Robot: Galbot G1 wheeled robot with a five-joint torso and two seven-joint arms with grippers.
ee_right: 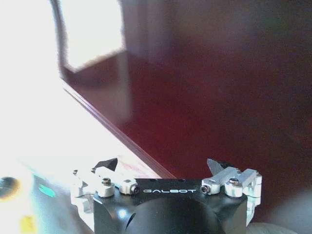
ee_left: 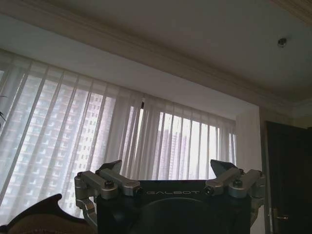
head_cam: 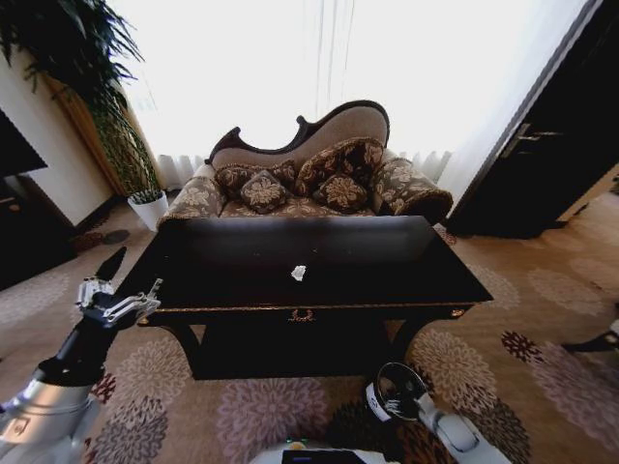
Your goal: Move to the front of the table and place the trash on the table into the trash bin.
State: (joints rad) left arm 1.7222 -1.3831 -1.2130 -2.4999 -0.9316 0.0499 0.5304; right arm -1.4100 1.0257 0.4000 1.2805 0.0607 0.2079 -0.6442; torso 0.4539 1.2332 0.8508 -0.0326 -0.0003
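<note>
The robot stood at the front of the table (head_cam: 242,280), facing its long edge with the gold emblem on the front rail roughly centred. One piece of trash, a crumpled white paper wad (head_cam: 299,273), lay on the tabletop near the middle, slightly toward the front edge and well apart from both arms. The trash bin stood on the floor in front of the table, by the right claw.

The left claw (head_cam: 121,290) was raised off the table's left front corner, pointing upward; its fingers stood apart with nothing between them, and its wrist camera faced the curtains (ee_left: 122,141) and ceiling. The right claw (ee_right: 163,168) was held low in front of the table, beside the robot's body; its fingers also stood apart and empty, close to a dark glossy surface.

Risks from this state, as judged:
- The wad sat far in from the edge. A reach from either arm could bring the forearm against the front rail or corner if the approach was too low.
- The paper was light. A claw closing off-centre could push it across the glossy top rather than grip it.
- With the bin on the floor, a drop could miss.
- The sofa (head_cam: 309,179) stood just behind the table, limiting overshoot.
</note>
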